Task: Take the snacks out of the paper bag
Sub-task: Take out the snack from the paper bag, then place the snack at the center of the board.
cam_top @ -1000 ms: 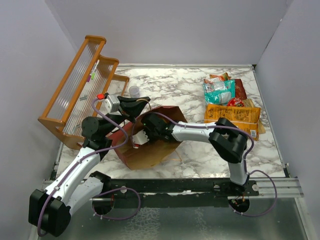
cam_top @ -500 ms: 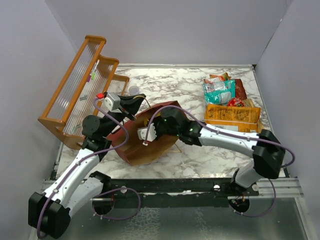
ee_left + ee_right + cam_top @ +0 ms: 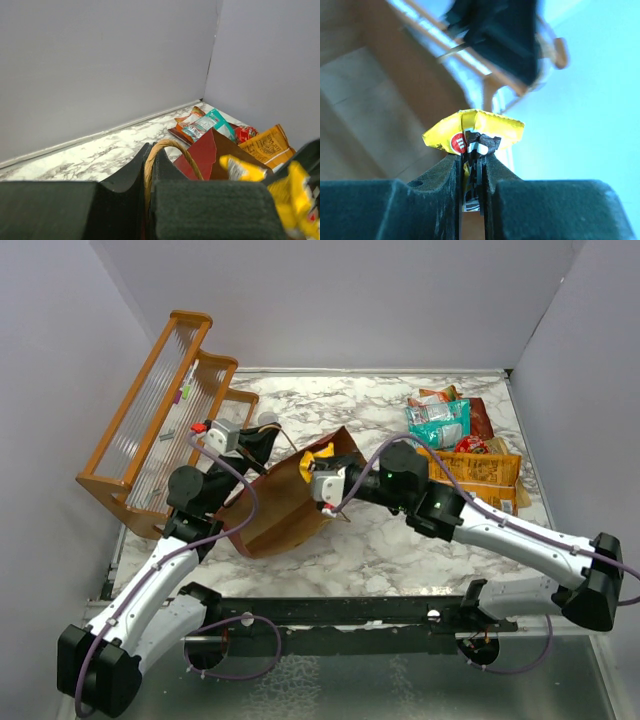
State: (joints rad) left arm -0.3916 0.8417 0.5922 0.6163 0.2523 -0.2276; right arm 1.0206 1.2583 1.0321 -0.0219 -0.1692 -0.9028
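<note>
Plain grey walls close in a marble-patterned bench (image 3: 370,410), with an orange wooden rack (image 3: 160,410) leaning at its left edge. At the far right lies a heap of packets already out, among them the teal packet (image 3: 438,423), the large orange-yellow chip bag (image 3: 470,472) and the dark red Doritos bag (image 3: 482,418). The paper bag (image 3: 285,515) stands left of centre, tipped over with its brown inside showing. The left pincer (image 3: 151,150) is shut tight on the twine handle (image 3: 170,144), propping the rim up. At the bag's far rim the right pincer (image 3: 471,160) is closed narrow on a yellow packet (image 3: 475,130), gripping it bunched across its middle. That slim bite looks like the main risk: slick, crinkly film could slide out during the carry across to the heap, and the packet would likely drop back into the bag or onto the bench. The bag also hangs from thin twine, so a brush from the right arm could swing or topple it. Whether more packets remain inside cannot be seen.
</note>
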